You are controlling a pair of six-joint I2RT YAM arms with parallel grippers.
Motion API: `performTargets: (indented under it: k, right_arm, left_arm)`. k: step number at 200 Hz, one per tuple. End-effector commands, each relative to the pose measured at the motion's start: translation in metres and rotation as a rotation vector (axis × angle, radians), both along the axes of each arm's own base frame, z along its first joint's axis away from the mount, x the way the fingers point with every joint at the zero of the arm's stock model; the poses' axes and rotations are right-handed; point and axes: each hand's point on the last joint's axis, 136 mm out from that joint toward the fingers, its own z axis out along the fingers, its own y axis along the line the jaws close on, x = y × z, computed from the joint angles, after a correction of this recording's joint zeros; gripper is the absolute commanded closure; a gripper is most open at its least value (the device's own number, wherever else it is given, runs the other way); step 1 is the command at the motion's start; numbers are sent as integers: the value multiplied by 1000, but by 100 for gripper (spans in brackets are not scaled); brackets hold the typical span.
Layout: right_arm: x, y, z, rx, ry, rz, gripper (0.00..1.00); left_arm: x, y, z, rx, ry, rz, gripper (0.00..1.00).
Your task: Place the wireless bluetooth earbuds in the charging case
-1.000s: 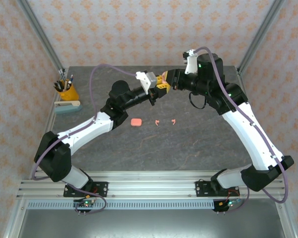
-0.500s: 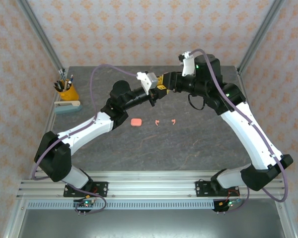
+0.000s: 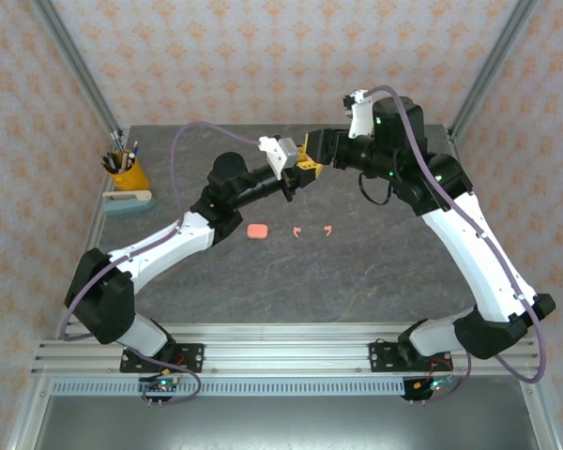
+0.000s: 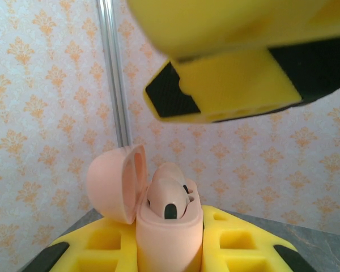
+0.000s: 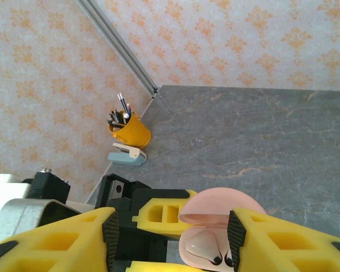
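Now, left hand (image 4: 170,252) pinching the charging case (image 4: 169,235), right hand (image 5: 173,229) spread at twelve o'clock should lift without clipping the lid (image 4: 116,181).

Right wrist view: charging case (image 5: 215,209) base cut off at lower edge, right flank hidden behind right end effector (image 5: 171,235) finger. Left wrist view: overhead fingers (image 4: 226,85) blurred, cropped at top. Top view: loose earbuds (image 3: 298,230) too small to resolve.

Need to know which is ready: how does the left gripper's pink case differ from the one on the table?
The held case is open and upright in the left gripper; the table case lies flat, apparently closed. The held case shows earbuds seated; the table case's inside is hidden. The held case is pale pink; the table case is coral.
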Motion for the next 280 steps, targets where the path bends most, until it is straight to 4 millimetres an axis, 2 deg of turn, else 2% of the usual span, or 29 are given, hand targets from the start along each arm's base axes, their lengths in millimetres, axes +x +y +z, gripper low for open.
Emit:
performTargets:
  k: [1, 26, 55, 75, 97, 123, 148, 191, 214, 234, 250, 280]
  right_arm:
    - [-4, -15, 27, 41, -41, -53, 44]
    - [10, -24, 18, -3, 8, -111, 49]
    - [29, -31, 0, -57, 124, -164, 71]
    - [42, -26, -12, -80, 194, -160, 81]
    - [50, -17, -25, -102, 255, -138, 84]
    - [52, -4, -43, -116, 335, -80, 87]
    - [36, -1, -59, -133, 409, -27, 91]
    - [-1, -26, -63, -124, 399, -70, 92]
    - [-11, -37, -68, -118, 399, -112, 92]
    - [-5, -54, -69, -120, 372, -207, 90]
    - [6, -69, -70, -118, 361, -301, 89]
    - [30, -90, -92, -70, 397, -423, 88]
  left_arm:
    - [-9, 3, 21, -46, -55, 1, 100]
    - [-12, 2, 18, -25, -60, -12, 100]
    - [-15, 0, 10, 12, -58, -34, 100]
    - [-16, -2, 5, 25, -51, -46, 100]
    - [-16, -3, 1, 33, -44, -51, 100]
    - [-14, -4, -1, 39, -40, -46, 100]
    - [-10, -3, -1, 40, -34, -28, 100]
    - [2, -5, -8, 50, 17, 1, 100]
    - [8, -7, -11, 40, 44, 8, 100]
    - [15, -8, -16, 37, 80, 27, 100]
    - [29, -6, -28, 41, 152, 72, 100]
    - [72, -3, -72, 35, 439, 163, 100]
